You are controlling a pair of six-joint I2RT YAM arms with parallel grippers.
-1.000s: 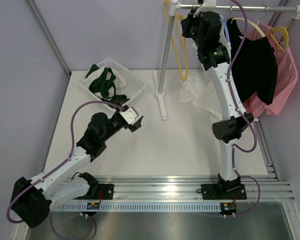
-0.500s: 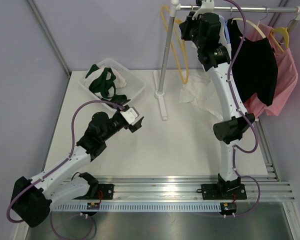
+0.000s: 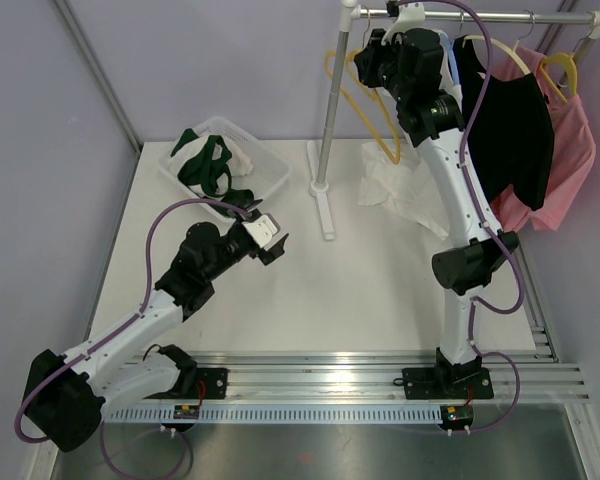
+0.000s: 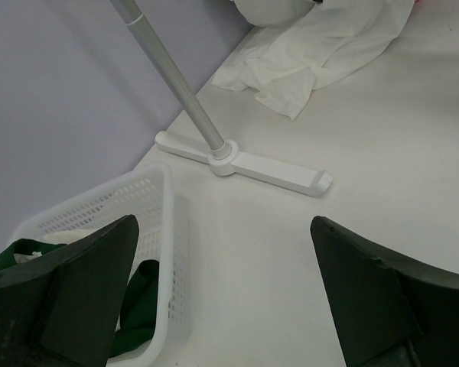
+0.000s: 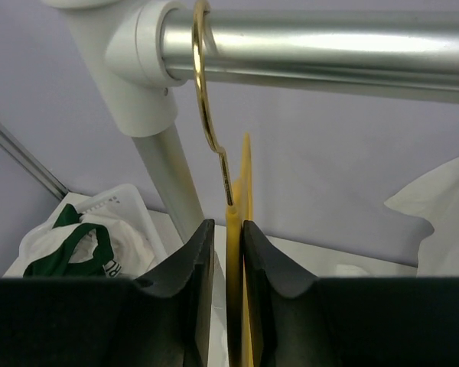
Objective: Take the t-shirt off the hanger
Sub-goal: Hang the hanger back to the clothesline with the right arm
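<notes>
Since a second ago the bare yellow hanger (image 5: 239,199) has swung on the rail (image 5: 329,42), its lower end now closer to the right arm; the left arm has not moved. The hanger's gold hook (image 5: 201,76) sits over the rail right beside the white corner joint of the rack post (image 3: 332,100). The right fingers (image 5: 191,267) stand close on either side of the hanger's neck with a thin gap on one side; I cannot tell whether they are pinching it.

The white t-shirt (image 3: 400,185) lies crumpled on the counter (image 3: 380,290), off any hanger, just right of the rack foot (image 4: 275,172) and under the raised right arm. Further along the rail, to the right of the right arm, hang a black t-shirt (image 3: 510,120) and, past it, a pink garment (image 3: 570,140).

The left fingers (image 4: 84,283) are spread wide and hold nothing, well above the counter near the white basket (image 3: 270,165), which contains green and white cloth (image 3: 208,165). The post and its foot stand between the basket and the white t-shirt.
</notes>
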